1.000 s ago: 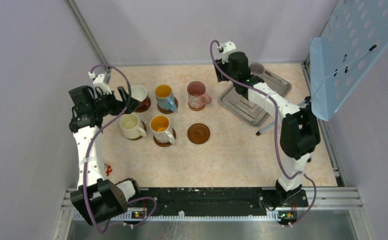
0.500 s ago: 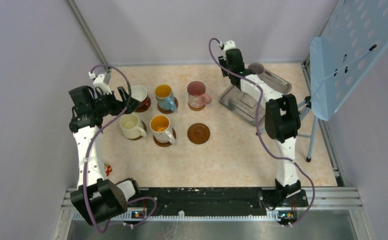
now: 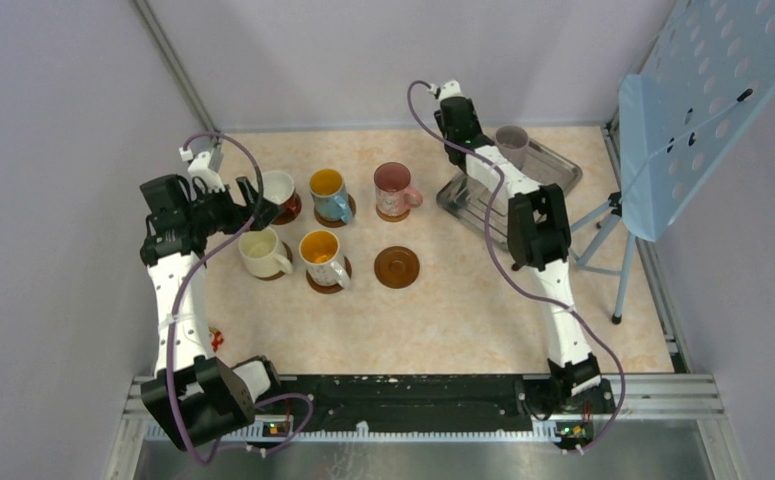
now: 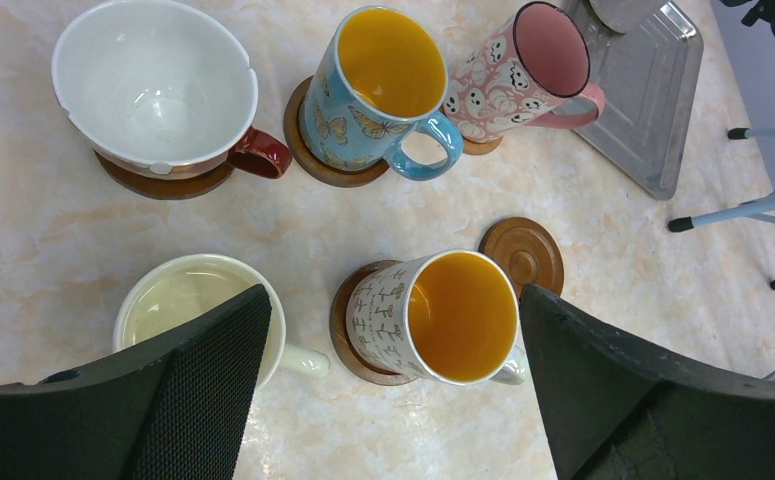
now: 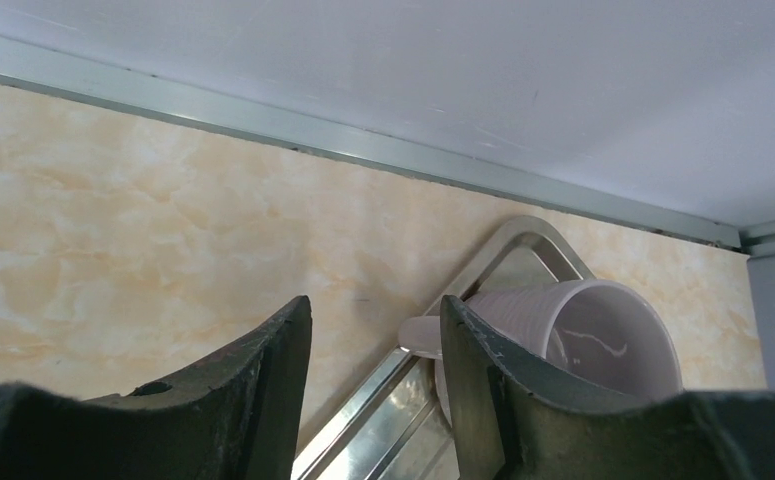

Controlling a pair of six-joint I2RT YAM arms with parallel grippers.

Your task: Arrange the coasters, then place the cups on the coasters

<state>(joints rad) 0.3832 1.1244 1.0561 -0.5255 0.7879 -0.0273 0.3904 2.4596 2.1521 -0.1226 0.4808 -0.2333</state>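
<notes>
Five cups stand on coasters in two rows: a white cup with a red handle (image 4: 153, 85), a blue one (image 4: 373, 90) and a pink one (image 4: 523, 65) behind, a cream one (image 4: 178, 300) and a white one with an orange inside (image 4: 443, 315) in front. One brown coaster (image 4: 523, 255) lies bare beside them. My left gripper (image 4: 393, 295) hovers open above the front row, holding nothing. A lilac cup (image 5: 603, 340) sits on the corner of the metal tray (image 5: 523, 250). My right gripper (image 5: 375, 310) is open just left of it, the cup's handle (image 5: 418, 335) between its fingers.
A blue perforated panel (image 3: 703, 90) on a tripod stands at the right edge, with its legs (image 3: 603, 220) reaching the table near the tray (image 3: 553, 170). The rear wall and its metal rail (image 5: 263, 125) are close behind the right gripper.
The right arm has stretched back and left toward the tray's rear corner, and its jaws have narrowed. The left arm and all the cups have stayed still.
</notes>
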